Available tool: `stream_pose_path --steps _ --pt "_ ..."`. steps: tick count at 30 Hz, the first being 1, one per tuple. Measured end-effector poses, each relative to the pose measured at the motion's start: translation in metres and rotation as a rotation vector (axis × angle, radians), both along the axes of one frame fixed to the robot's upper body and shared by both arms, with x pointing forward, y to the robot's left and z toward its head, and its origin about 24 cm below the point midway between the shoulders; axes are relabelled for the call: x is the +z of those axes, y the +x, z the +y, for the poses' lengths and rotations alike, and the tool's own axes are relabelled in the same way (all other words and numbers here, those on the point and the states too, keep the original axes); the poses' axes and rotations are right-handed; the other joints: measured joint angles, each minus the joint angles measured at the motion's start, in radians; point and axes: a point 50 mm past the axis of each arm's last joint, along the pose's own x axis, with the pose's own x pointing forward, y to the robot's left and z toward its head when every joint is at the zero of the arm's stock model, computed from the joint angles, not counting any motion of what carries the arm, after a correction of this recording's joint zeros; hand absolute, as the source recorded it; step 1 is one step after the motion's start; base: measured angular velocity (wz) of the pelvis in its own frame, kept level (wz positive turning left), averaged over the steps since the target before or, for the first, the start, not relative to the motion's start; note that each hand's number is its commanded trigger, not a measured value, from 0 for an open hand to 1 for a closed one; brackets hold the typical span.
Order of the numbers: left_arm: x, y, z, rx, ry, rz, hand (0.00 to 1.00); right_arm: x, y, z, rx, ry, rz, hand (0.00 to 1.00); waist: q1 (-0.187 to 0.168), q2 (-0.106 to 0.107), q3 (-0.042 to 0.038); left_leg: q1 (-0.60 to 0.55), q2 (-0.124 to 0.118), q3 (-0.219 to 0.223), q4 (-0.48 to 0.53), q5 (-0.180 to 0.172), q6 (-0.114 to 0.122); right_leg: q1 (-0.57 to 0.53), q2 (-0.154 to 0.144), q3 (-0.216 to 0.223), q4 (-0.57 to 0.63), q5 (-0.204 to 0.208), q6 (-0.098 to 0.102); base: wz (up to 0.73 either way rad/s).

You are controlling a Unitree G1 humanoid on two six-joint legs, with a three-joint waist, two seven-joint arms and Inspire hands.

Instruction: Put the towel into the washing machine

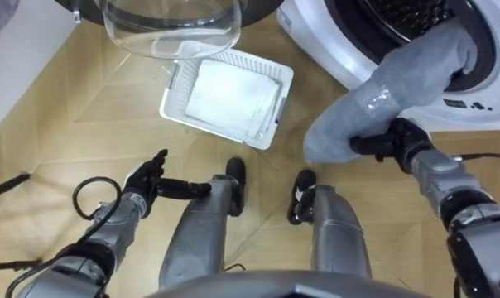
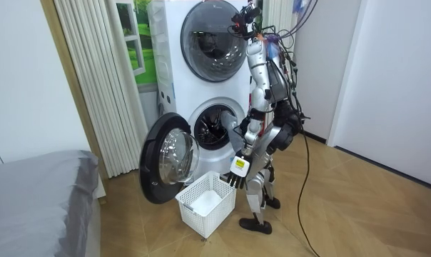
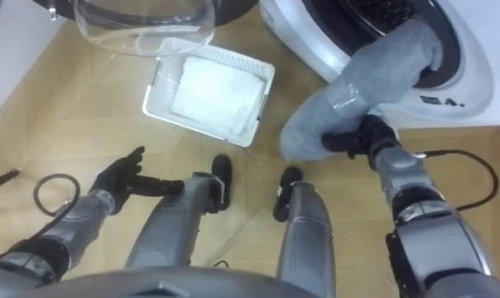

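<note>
The right hand (image 1: 389, 142) clutches the grey towel (image 1: 403, 83), draped into the washing machine (image 1: 316, 45) opening; the left hand (image 1: 142, 180) hangs spread.

grey towel (image 1: 399, 91) draped halfway into open washing machine (image 1: 482, 91) drum.

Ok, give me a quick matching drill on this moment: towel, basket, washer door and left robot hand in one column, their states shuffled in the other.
1 towel
2 basket
3 washer door
4 left robot hand

A swung open
B open, holding nothing, beside the left leg
C on the floor, empty
D grey, top end in the washer opening, lower end gripped by the right robot hand

Pairs: 1-D, 2-C, 3-A, 4-B
</note>
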Motion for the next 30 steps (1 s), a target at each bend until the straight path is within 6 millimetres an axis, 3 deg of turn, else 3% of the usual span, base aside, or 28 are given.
stream_pose_path --steps 6,13,18,21,29,30 --pt "0.001 -0.001 0.007 0.027 0.022 -0.006 0.0 0.027 0.015 -0.027 -0.028 -0.039 -0.052 1.0 0.002 -0.015 -0.0004 -0.003 -0.006 0.007 0.001 0.0 0.001 -0.014 -0.003 0.014 0.013 -0.001 0.003 -0.02" --pt "0.001 -0.003 0.01 0.054 0.018 -0.002 0.0 0.036 0.02 -0.035 -0.107 0.079 -0.08 1.0 -0.002 -0.032 0.0022 0.0 -0.011 0.004 0.002 0.004 0.004 -0.015 -0.013 0.024 0.022 -0.002 0.004 0.01" --pt "0.0 -0.01 0.019 0.123 0.012 0.002 0.0 0.045 0.02 -0.047 -0.211 0.176 -0.101 1.0 -0.008 -0.069 0.0022 0.0 -0.025 0.006 0.002 0.009 0.011 -0.019 -0.032 0.021 0.038 -0.007 0.01 0.07" --pt "0.001 -0.01 0.023 0.135 0.018 -0.002 0.0 0.058 0.028 -0.055 -0.309 0.263 -0.179 1.0 -0.005 -0.085 0.0051 -0.002 -0.027 0.009 0.006 0.008 0.013 -0.02 -0.026 0.022 0.039 -0.005 0.014 0.0" --pt "0.003 -0.008 0.023 0.16 0.039 -0.019 0.0 0.065 0.035 -0.051 -0.487 0.491 -0.251 1.0 -0.004 -0.085 0.004 -0.026 -0.026 0.02 0.024 0.004 0.021 -0.046 -0.029 0.03 0.055 -0.003 0.02 -0.01" --pt "0.003 -0.009 0.023 0.173 0.041 -0.023 0.0 0.068 0.039 -0.049 -0.516 0.523 -0.264 0.89 -0.006 -0.086 0.0042 -0.028 -0.028 0.028 0.028 0.003 0.024 -0.055 -0.033 0.037 0.066 -0.005 0.022 -0.05"
